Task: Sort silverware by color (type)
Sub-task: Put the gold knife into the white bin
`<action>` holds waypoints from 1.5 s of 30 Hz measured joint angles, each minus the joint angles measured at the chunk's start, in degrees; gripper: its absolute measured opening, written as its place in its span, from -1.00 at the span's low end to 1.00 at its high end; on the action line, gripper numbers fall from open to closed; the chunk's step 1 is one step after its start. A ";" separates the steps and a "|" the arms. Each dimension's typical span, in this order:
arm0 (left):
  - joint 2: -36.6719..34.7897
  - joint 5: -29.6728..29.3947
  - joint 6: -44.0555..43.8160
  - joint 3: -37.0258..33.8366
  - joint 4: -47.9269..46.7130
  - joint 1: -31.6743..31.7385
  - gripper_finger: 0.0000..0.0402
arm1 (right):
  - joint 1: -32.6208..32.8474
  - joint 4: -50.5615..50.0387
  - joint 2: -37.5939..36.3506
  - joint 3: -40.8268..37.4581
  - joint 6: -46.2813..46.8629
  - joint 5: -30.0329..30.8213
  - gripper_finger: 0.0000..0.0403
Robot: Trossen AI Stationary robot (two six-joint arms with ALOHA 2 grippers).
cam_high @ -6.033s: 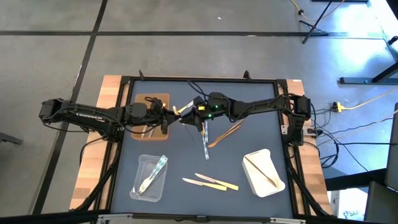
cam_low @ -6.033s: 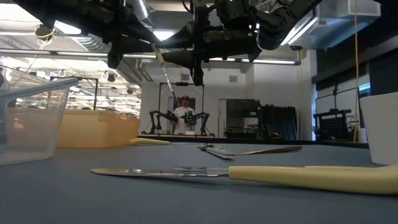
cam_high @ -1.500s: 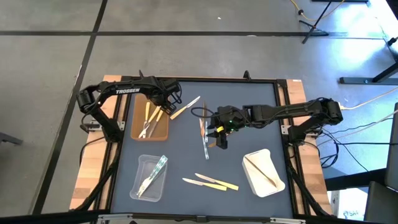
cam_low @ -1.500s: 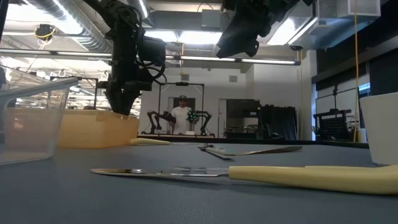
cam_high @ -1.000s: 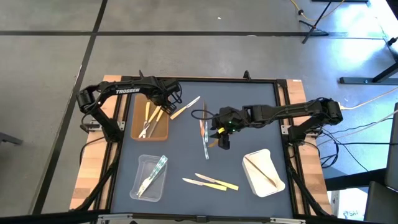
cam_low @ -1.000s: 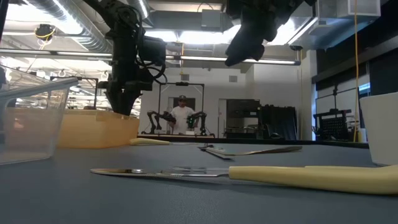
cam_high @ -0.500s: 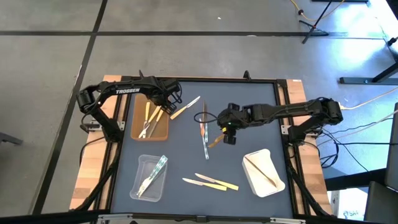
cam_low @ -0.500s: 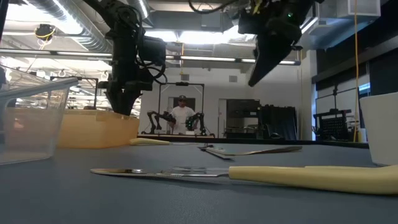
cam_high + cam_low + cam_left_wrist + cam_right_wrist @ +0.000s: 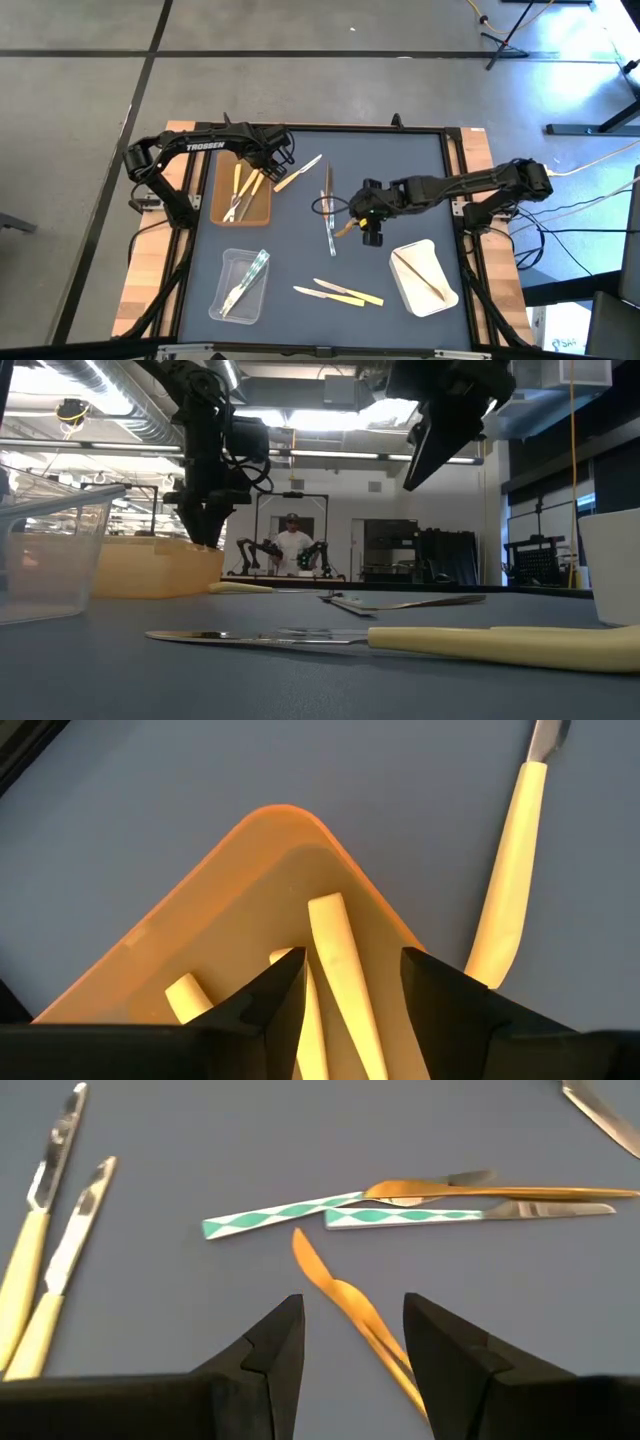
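**Sorting partly done, several pieces loose on the surface**

The brown tray [image 9: 243, 190] holds a few yellow-handled utensils [image 9: 238, 183], the clear tray [image 9: 240, 284] a couple of green-patterned pieces [image 9: 252, 273], and the white tray [image 9: 423, 276] one gold utensil.

Left on the dark surface [image 9: 400, 170]: a yellow-handled knife [image 9: 298, 172] just beside the brown tray, two green-patterned utensils [image 9: 329, 215] at centre with a gold utensil [image 9: 355, 1315] lying over them and two more beside them, and two yellow-handled pieces [image 9: 338, 292] near the front edge.

The left gripper [image 9: 276, 158] hovers at the brown tray's corner, jaws open and empty. The right gripper [image 9: 371, 232] hangs above the gold utensils, jaws apart, holding nothing. Judging by this, about half remains.
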 joint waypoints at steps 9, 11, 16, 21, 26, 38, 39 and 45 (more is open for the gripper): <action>-0.02 0.19 -0.39 0.00 0.00 0.00 -0.21 | 1.16 3.53 -0.02 -2.27 2.33 0.98 -0.21; -0.19 0.61 -0.50 0.00 -0.24 0.00 -0.21 | 1.14 4.59 -0.02 -3.14 3.35 1.04 -0.21; -0.25 0.76 -1.76 -0.02 -1.11 -0.01 -0.21 | 1.14 4.37 -0.02 -5.16 3.00 1.70 -0.21; -0.26 1.81 -1.81 -0.02 -1.09 -0.07 -0.21 | 0.58 3.81 -0.02 -7.90 -0.99 1.51 -0.21; -0.25 2.34 -1.81 -0.02 -1.09 -0.47 -0.21 | -2.70 3.88 -0.02 -10.93 -1.68 -0.18 -0.21; -0.24 2.48 -1.83 -0.02 -1.09 -1.70 -0.21 | -10.92 12.85 -0.02 -21.52 -9.79 -2.57 -0.21; -0.24 2.49 -1.82 -0.02 -1.09 -1.70 -0.21 | -11.36 14.19 -0.02 -22.29 -10.26 -2.58 -0.21; -0.24 2.47 -1.83 -0.02 -1.07 -1.70 -0.21 | -12.89 16.82 -0.02 -24.52 -11.58 -2.61 -0.21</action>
